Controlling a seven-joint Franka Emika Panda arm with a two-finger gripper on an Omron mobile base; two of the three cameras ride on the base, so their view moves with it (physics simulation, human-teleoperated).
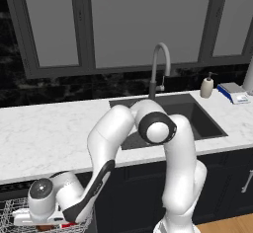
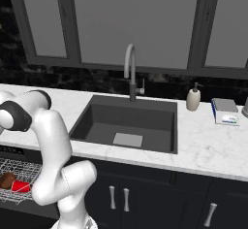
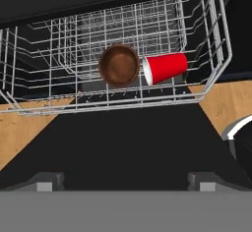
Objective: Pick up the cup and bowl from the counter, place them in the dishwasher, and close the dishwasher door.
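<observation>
Both task items already lie in the dishwasher's white wire rack (image 3: 216, 54), ahead of and beyond the fingers (image 3: 126, 181): the bowl (image 3: 119, 65) sits mouth-up, and the cup (image 3: 165, 68) lies on its side just beside it, its white rim toward the bowl and apparently touching it. The fingers stand apart with nothing between them (two dark tips low in the hand view, well spread), hanging above the dark dishwasher door (image 3: 123, 137), which lies folded down flat between the fingers and the rack.

What remains, judging by this, is closing that door. The rack looks pulled out over it, so lifting the door with the rack still extended could jam the panel against the wire frame or jolt the cup, which, lying on its side, would roll easily. The door's handle cannot be made out from here, so the fingers may have to catch the panel's edge, where a shallow grip could slip.

The worktop (image 1: 44, 133) carries neither item, and the arm reaches low under its front edge.
</observation>
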